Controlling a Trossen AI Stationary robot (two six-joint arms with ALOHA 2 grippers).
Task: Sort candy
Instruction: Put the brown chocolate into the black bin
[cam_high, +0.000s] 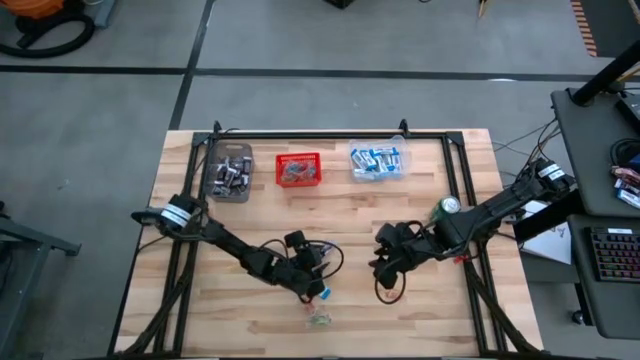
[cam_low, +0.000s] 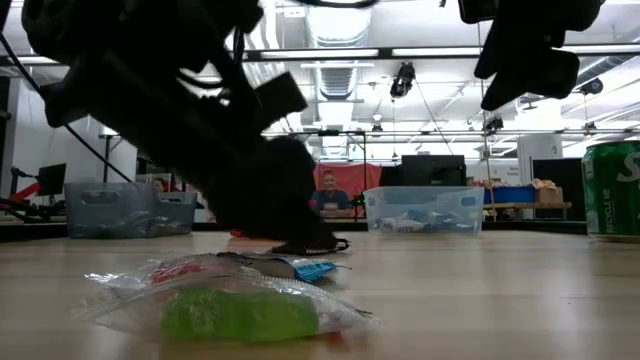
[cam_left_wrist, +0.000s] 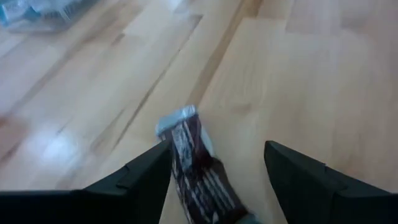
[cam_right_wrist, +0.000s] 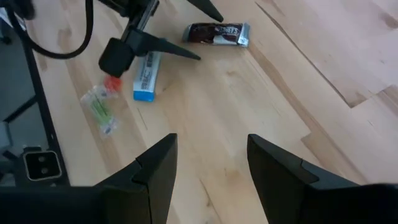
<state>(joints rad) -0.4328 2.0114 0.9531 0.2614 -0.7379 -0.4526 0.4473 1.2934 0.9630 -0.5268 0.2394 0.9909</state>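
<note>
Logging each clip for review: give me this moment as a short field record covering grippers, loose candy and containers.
left gripper: open, low over the table, a dark brown mini bar between its fingers, not gripped
right gripper: open, empty, hovering right of centre
loose candy: blue-and-white packet, green and red twist-wrapped pieces
containers: left grey bin, red mesh basket, right clear bin, all along the far edge
other: green can

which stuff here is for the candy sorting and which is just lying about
For the job:
- dark brown mini bar
- blue-and-white packet
- green twist-wrapped sweet
- left claw, open over the bar
- red basket
- grey bin and clear bin

Lying about:
- green can
</note>
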